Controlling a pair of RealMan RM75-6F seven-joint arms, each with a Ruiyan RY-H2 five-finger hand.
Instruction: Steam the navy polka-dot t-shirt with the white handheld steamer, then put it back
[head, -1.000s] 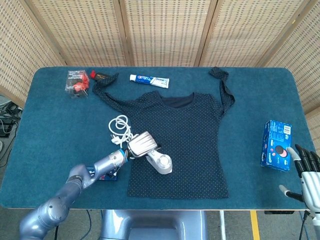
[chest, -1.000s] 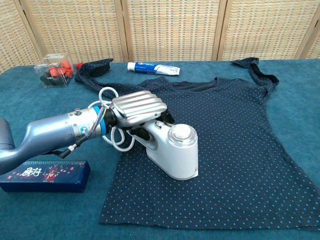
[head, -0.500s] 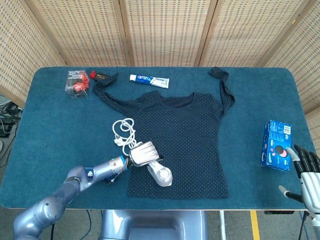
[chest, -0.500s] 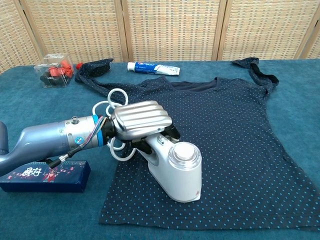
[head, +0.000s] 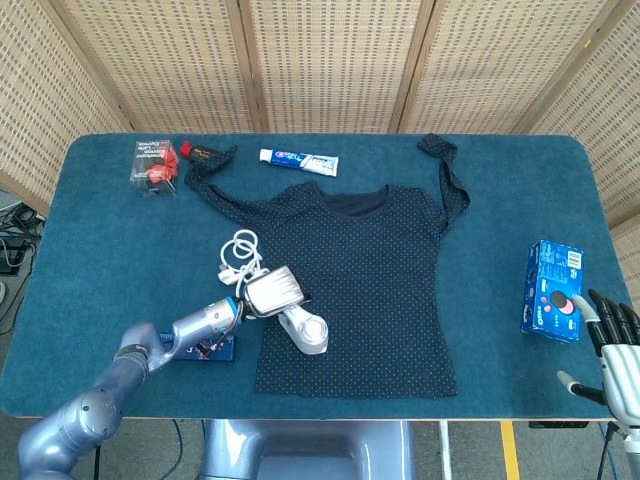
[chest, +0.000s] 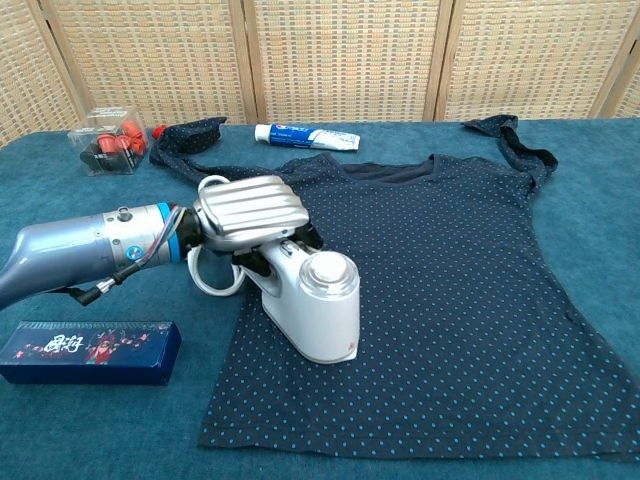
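Your left hand (chest: 248, 212) is wrapped around the steamer (chest: 312, 305) handle, with the steamer head sitting over the lower left part of the shirt (chest: 450, 280). I can't tell if it's touching the fabric or just above it. The shirt is spread flat in the middle of the table (head: 90, 260), hem toward the front edge, both sleeves trailing up toward the back edge. Your right hand (head: 612, 345) is off at the front right corner, fingers apart, holding nothing.

Stuff I'd watch:

- The cord (head: 238, 258) is coiled just off the shirt's left edge, right behind your wrist. Sweep toward the right side and it could pull tight and yank the steamer, or drag onto the shirt and bunch it up.
- Nothing is pinning the shirt down. If the head presses and drags, the fabric will likely ride along and fold at the hem instead of smoothing out.
- The dark box (chest: 88, 351) sits near the front left corner, close under your forearm. Drop the elbow and you could shove it off the front edge.
- The toothpaste (head: 298, 160) is just past the collar, so go easy if you work up that way.
- Parking the head in one spot too long could leave the fabric damp.
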